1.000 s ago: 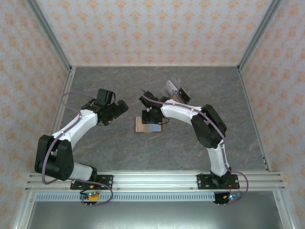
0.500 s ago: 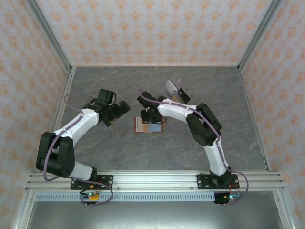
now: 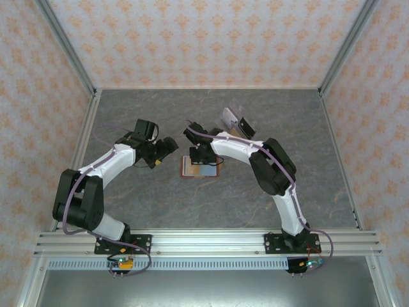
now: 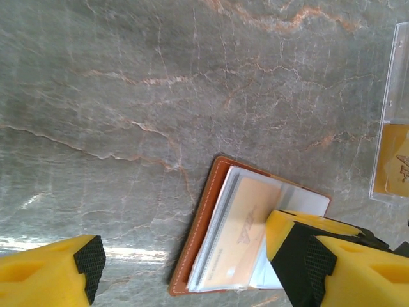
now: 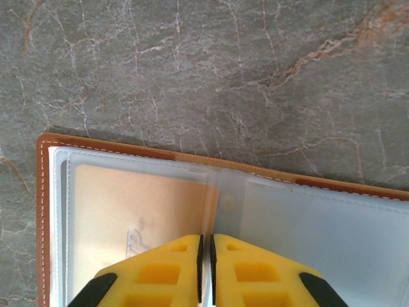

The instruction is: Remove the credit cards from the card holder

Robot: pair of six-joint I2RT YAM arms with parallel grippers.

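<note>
Holder (image 3: 192, 171) lies open, inside up, at ctr of worktop (image 3: 140, 198), between the two arms.

Top view: right pincer (image 3: 203, 157) is down over holder's far edge. Left pincer (image 3: 167, 151) hovers just beside holder's left side, apart from it. Clear sleeve (image 3: 229, 118) lies well apart toward the back, w/ a dark item (image 3: 247, 126) beside it.

Left wrist view: left pincer (image 4: 185, 256) is spread wide, nothing between the fingers (image 4: 300, 246). Holder (image 4: 193, 240) is flat on worktop. One yellowish card (image 4: 239, 233) sits in a clear pocket. Sleeve (image 4: 399, 96) is at right edge, w/ a yellowish insert.

Right wrist view: right pincer (image 5: 205, 268) is pressed together at the fold of the holder (image 5: 43, 211). Cannot tell whether a pocket leaf is nipped between. Card (image 5: 128, 204) is in left pocket; no card seen in right pocket.

Status: opening done. Extraction not yet done, no loose card on worktop. Judged early stage. Remaining: draw card(s) out, set down.

Qty: holder 1; card confirmed in holder 1, layered leaves may hide more; sleeve 1; pincers 2.
</note>
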